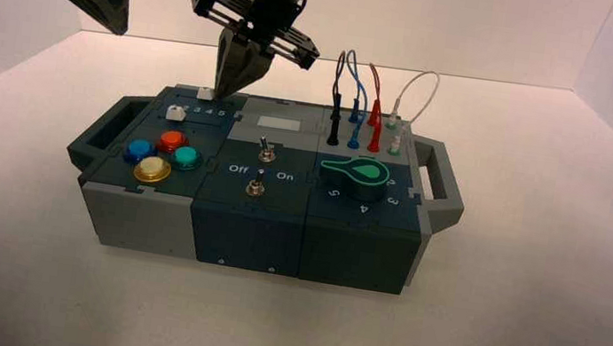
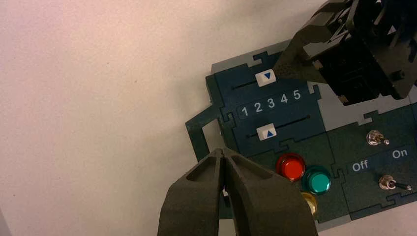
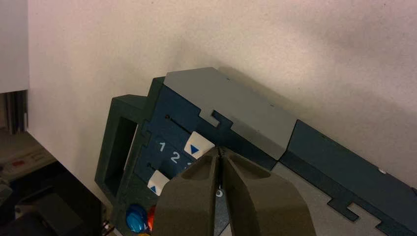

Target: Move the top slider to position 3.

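the fingers (image 3: 196, 196) of the right gripper (image 3: 220, 150) are pressed together, their tips down at the box's far left part, right beside the white knob of the top slider (image 2: 265, 77) – on the side towards the 5 end of its track, with no gap that i can make out. nothing is pinched between them. the top slider sits level with position 3 (image 2: 271, 103), the printed 3 in the white numeral row.

across that row, the lower slider (image 2: 266, 132) sits at about the 2. nearer the front come the push buttons: red (image 2: 292, 168), green (image 2: 318, 181), blue (image 1: 140, 150) and yellow (image 1: 152, 170).

the left gripper (image 2: 221, 151) hangs in the air off the left of the box, its fingers closed against each other and holding nothing.

further out, two toggle switches (image 1: 262, 167) stand mid-box by the off and on lettering, below a grey panel with a pale window (image 1: 279, 123). on the right part is the green rotary dial (image 1: 356, 173) – and behind it, black, blue, red and white wires (image 1: 368, 92) loop up from their sockets. the box (image 1: 251, 228) rests on a pale table (image 1: 533, 257), a handle (image 1: 439, 181) at either end.
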Tool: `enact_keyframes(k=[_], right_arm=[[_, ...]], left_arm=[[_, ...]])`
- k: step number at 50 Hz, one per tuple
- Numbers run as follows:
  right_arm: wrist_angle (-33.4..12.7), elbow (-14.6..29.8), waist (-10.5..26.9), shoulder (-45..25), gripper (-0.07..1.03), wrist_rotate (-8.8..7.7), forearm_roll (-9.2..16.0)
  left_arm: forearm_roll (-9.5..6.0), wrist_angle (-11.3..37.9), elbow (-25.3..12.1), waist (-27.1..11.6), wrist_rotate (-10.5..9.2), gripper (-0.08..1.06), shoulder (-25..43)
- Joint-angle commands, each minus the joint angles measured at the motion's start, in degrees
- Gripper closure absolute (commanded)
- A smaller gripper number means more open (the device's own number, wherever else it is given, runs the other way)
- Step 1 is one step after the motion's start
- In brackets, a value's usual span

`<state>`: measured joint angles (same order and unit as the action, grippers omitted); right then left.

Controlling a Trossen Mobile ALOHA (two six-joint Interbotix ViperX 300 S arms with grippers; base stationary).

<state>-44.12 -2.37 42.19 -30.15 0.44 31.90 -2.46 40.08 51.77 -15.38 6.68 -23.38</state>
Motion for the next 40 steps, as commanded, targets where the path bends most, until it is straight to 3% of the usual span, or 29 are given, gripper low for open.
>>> enact_keyframes(k=[1, 26, 40], right_arm=[[0.18, 1.32, 0.44, 1.32, 0.99, 0.26, 0.35], [-4.31, -1.32, -0.18, 5.98, 0.99, -0.09, -0.79], [-4.48, -3.69, -0.62, 8.79, 0.99, -0.18, -2.46]], left_arm=[[-0.09, -0.18, -0.70, -0.35, 0.00, 1.00, -0.35], [-0.18, -0.09, -0.35, -0.35, -0.18, 1.00, -0.35], [-0.18, -0.09, -0.44, -0.62, -0.18, 1.00, -0.26]])
